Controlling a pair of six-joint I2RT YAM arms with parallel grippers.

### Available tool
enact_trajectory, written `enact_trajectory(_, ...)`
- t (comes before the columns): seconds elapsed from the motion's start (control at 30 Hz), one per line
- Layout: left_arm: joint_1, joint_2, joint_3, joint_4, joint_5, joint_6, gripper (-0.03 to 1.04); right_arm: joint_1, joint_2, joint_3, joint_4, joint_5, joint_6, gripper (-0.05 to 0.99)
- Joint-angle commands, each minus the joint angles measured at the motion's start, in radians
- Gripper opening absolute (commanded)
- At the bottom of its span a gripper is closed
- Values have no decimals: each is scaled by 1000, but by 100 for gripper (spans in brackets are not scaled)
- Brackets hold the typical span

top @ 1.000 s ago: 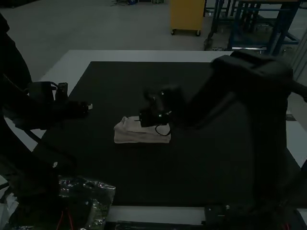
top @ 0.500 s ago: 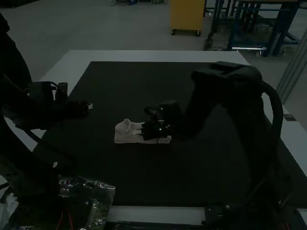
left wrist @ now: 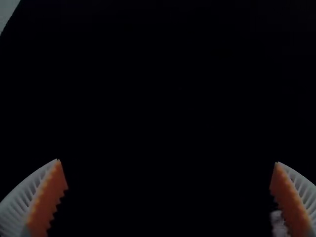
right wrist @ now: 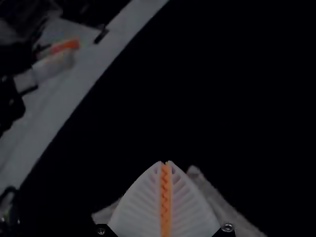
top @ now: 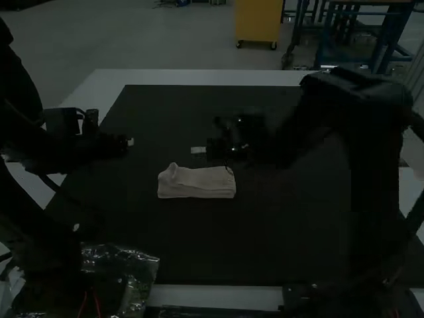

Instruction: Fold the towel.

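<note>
Logged folded towel (top: 199, 182), with both end effectors apart from it

Used towel as reference point throughout. In high view, found towel lying flat on dark mat (top: 265, 232), folded into a narrow oblong with layers stacked. Noted a small raised tuft at towel's left end, on its far side, and a slanting edge running down from there. Recorded mat extending on every side of towel, with pale counter (top: 199, 77) showing beyond.

Located right end effector (top: 199, 150) just beyond towel's far edge, pointing left. In right wrist view, observed fingers (right wrist: 136, 207) pressed together, orange pads meeting; saw pale cloth behind them. Detected nothing pinched between.

Located left end effector (top: 130, 142) to the left of towel and slightly farther off. In left wrist view, observed fingers spread wide, holding nothing.

Marked a crinkled clear plastic bag (top: 142, 265) left of towel, on its near side.
</note>
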Motion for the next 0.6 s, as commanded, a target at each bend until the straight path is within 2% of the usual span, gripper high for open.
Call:
enact_trajectory(0.0, -42, -80, 74, -13, 0, -52, 97, -77, -190, 28, -35, -31, 39, -2)
enact_trajectory(0.13, -114, -134, 149, -50, -24, -95, 97, -150, -408, 22, -123, -63, 36, -1)
enact_trajectory(0.17, -140, -149, 172, -69, -30, -101, 97, -170, -459, 19, -147, -71, 36, 6)
enact_trajectory(0.27, -209, -209, 224, -137, -53, -104, 97, -242, -620, 8, -220, -74, 36, 45)
enact_trajectory(0.33, -238, -264, 238, -165, -66, -110, 97, -296, -727, -15, -239, -72, 38, 79)
enact_trajectory(0.37, -246, -295, 241, -169, -69, -118, 97, -325, -786, -29, -246, -72, 39, 92)
enact_trajectory(0.57, -238, -491, 218, -241, -84, -118, 97, -485, -1155, -128, -339, -55, 41, 92)
